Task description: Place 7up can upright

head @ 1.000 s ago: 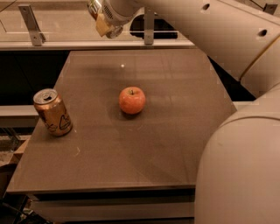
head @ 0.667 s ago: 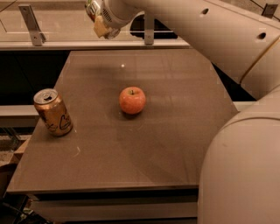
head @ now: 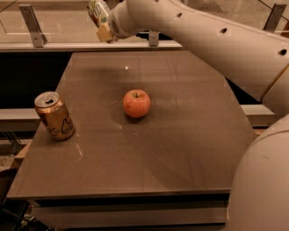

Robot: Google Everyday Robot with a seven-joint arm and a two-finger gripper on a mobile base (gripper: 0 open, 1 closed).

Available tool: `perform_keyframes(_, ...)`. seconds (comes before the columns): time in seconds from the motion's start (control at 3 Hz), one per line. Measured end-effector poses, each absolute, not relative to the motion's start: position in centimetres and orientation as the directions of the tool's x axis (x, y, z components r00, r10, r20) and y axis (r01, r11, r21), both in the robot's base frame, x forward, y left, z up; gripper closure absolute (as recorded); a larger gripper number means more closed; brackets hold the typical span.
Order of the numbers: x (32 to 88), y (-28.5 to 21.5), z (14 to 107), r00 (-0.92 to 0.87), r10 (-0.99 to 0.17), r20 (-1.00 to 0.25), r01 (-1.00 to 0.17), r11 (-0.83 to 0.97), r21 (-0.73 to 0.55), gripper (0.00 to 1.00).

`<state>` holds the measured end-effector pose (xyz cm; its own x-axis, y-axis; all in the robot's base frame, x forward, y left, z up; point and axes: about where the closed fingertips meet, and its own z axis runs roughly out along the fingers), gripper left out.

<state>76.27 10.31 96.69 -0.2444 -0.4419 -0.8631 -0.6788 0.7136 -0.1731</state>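
My gripper (head: 102,21) is at the top of the camera view, high above the far left part of the table, on the end of my white arm. It is shut on the 7up can (head: 97,11), a small silver-white can with green and red markings. The can's upper part is cut off by the top edge of the view. The can hangs well above the table surface, behind the far edge.
A bronze-orange can (head: 54,115) stands upright near the table's left edge. A red apple (head: 136,103) sits at the middle of the brown table (head: 180,149). A small white speck (head: 126,68) lies near the far edge. My arm covers the right side.
My gripper with the 7up can has shifted slightly left and down; more of the can now shows. The apple and bronze can have not moved.
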Motion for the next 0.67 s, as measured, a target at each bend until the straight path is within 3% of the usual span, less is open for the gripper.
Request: perform_keyframes(0.67, 77.22, 9.87, 95.05, -0.168, -0.345, -0.923, -0.712, 0.69, -0.128, 1.0)
